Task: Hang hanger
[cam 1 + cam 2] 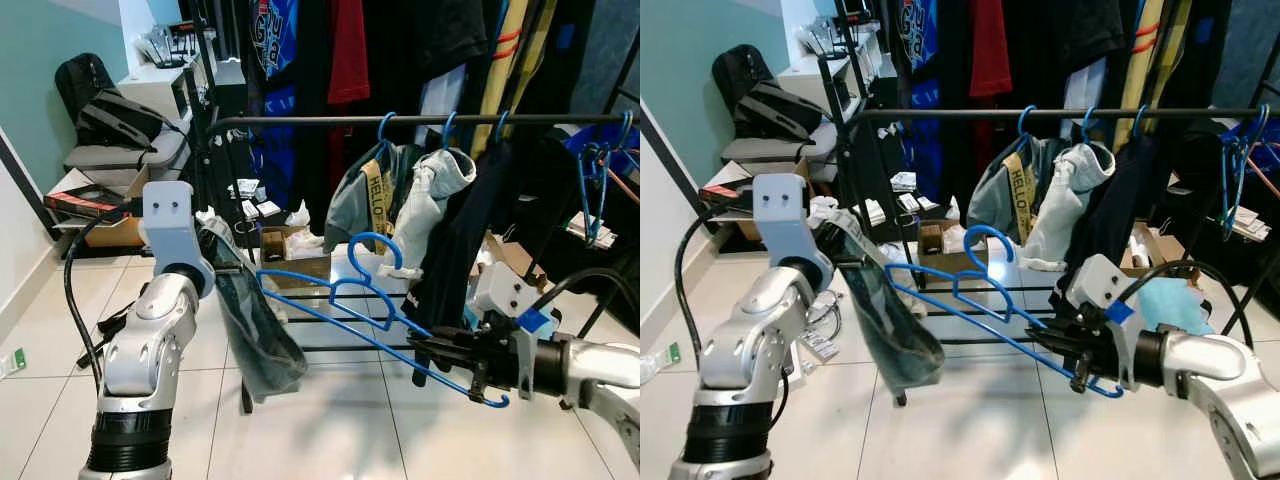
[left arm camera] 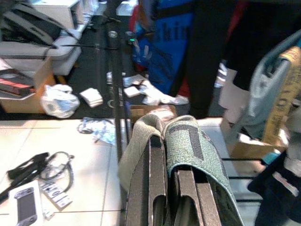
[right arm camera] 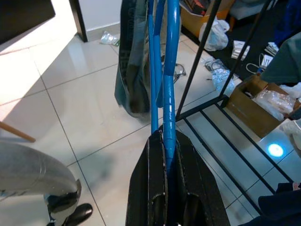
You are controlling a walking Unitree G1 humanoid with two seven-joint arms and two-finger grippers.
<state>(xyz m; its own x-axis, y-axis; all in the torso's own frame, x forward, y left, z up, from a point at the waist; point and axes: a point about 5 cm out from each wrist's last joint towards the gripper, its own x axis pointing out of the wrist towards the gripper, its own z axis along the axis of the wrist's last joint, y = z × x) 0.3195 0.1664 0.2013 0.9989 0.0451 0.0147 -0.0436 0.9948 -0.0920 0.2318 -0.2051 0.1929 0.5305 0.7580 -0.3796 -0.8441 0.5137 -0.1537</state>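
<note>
One grey-green garment [image 1: 248, 325] hangs limp from the left gripper [image 2: 171, 188], whose two black fingers [image 2: 141, 188] are closed on the cloth's upper edge; in the left wrist view the fabric folds over both fingertips. That gripper is held out beyond the left end of the clothes rail [image 1: 300, 122], near the rack's black upright post [image 1: 205, 170].

One blue hanger [image 1: 350, 295] spans the gap between the two arms. Its left tip sits just beside the hanging garment, its hook [image 1: 375, 250] curls upward well below the rail, and its right corner is clamped in the right gripper [image 1: 425, 350]. The right wrist view shows the two fingers [image 3: 153, 183] pressed shut on the blue wire, which runs away between them.

Along the rail, three blue hooks carry clothes: a grey-green top with a yellow strap [image 1: 365, 195], a pale hooded piece [image 1: 430, 200] and a black garment [image 1: 480, 220]. At the rail's right end a further cluster of bare blue hangers [image 1: 598, 175] dangles; their number cannot be told.

The left stretch of the rail, between the upright post and the first blue hook, is bare. Beneath it the rack's low slatted shelf [image 1: 320, 300] and a cardboard box [image 1: 290, 245] occupy the floor, while the white floor tiles [image 1: 330, 420] in front lie open.
</note>
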